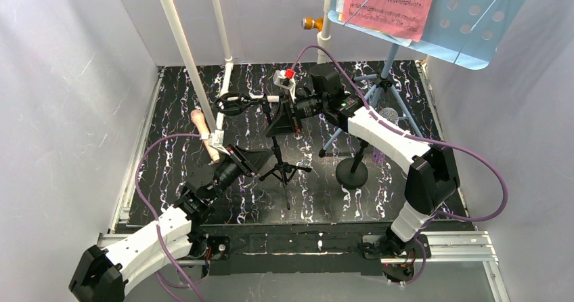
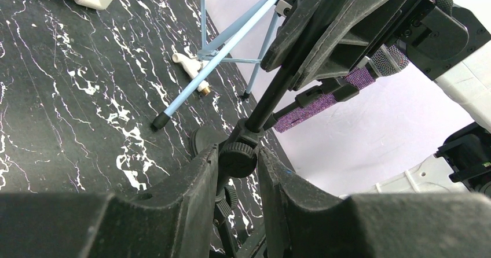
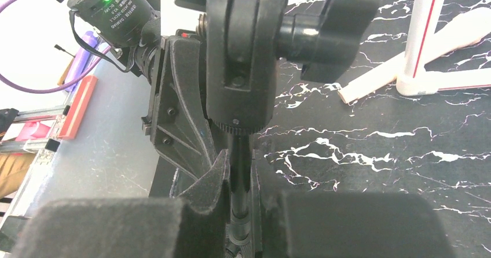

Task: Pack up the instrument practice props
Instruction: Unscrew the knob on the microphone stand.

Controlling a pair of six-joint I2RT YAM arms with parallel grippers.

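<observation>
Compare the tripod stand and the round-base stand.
Tripod stand sits on three splayed legs; round-base stand on a flat disc. Left tool and right tool grip the tripod stand; no tool touches the round-base stand, which seems to carry the purple microphone. Both are black.

Bright, even light with soft shadows on the glossy table (image 1: 176, 112). Both wrist views blur their nearest foreground.

I find almost nothing I can read. The pink sheet-music page (image 1: 389, 1) on the light-blue music rack (image 1: 484, 28) carries printed staves of notes, and any heading on it is too small to make out. In my right wrist view, a black camera barrel (image 3: 113, 12) bears a label of several white-lettered lines, too blurred to read.
</observation>
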